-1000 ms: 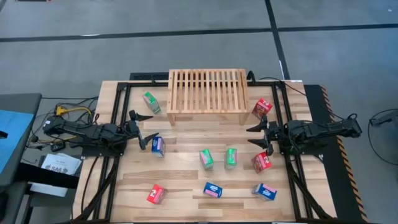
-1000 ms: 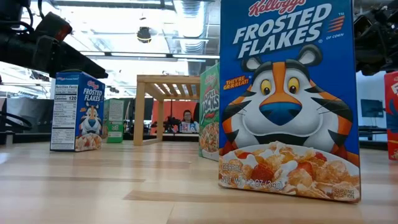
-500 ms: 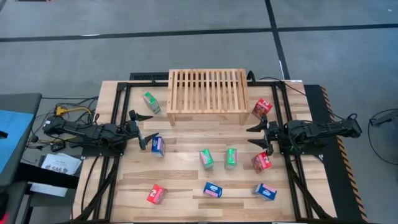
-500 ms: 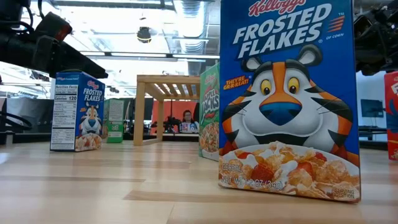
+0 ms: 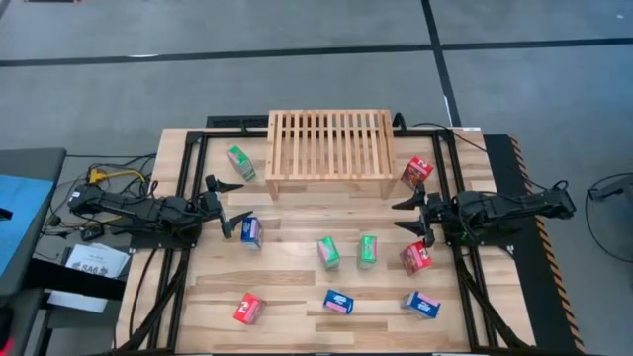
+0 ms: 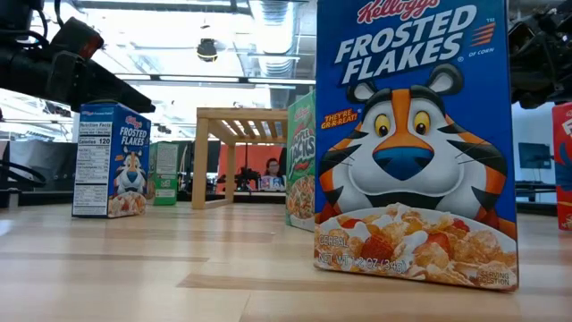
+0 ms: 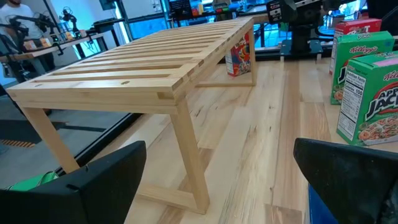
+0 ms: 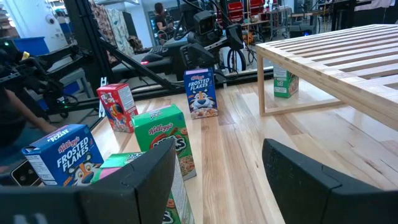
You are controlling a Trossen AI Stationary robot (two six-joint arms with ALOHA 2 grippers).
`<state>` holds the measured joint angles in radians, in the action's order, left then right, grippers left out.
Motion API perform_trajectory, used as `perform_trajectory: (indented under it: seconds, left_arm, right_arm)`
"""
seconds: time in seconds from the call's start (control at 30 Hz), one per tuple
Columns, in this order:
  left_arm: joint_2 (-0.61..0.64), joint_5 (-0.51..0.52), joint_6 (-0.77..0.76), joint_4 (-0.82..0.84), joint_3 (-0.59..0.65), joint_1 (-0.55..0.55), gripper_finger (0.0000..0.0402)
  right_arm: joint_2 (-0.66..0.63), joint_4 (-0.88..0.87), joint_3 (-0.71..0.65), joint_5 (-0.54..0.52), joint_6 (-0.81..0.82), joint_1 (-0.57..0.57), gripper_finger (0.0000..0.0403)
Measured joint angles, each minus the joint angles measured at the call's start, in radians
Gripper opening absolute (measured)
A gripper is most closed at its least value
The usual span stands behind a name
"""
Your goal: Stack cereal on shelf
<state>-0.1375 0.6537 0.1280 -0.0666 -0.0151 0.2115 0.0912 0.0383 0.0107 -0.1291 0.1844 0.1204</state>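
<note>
The shelf (image 5: pixel 329 148) stands at the far middle of the table (image 5: pixel 287 287) with nothing on its slats. Every cereal box sits on the table around it. A green box (image 5: pixel 240 163) lies just beside the shelf's left end and a red box (image 5: pixel 416 172) just beside its right end. In front of the shelf stand two green boxes (image 5: pixel 328 252) (image 5: pixel 367 250) side by side, with a blue box (image 5: pixel 338 302) nearer the front edge. Farther from the shelf are a red box (image 5: pixel 247 309) on the left and a blue box (image 5: pixel 421 305) on the right.

The left end effector (image 5: pixel 226 206) hovers left of the shelf's front, fingers spread and released, a blue box (image 5: pixel 251 231) just beside it. The right end effector (image 5: pixel 409 217) hovers right of the shelf's front, fingers apart and grasping nothing, with a red box (image 5: pixel 416 258) close by.
</note>
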Motion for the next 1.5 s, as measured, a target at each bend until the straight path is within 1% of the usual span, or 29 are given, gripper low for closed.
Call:
perform_trajectory:
  seconds: [1.33, 1.5]
  left_arm:
    - [0.0, 0.0, 0.001, 0.0, 0.0, 0.0, 0.04]
    - [0.0, 0.006, 0.047, 0.0, 0.0, 0.0, 0.04]
  right_arm:
    - [0.0, 0.0, 0.0, 0.0, 0.0, 0.0, 0.0266]
    - [0.0, 0.0, 0.0, 0.0, 0.0, 0.0, 0.0266]
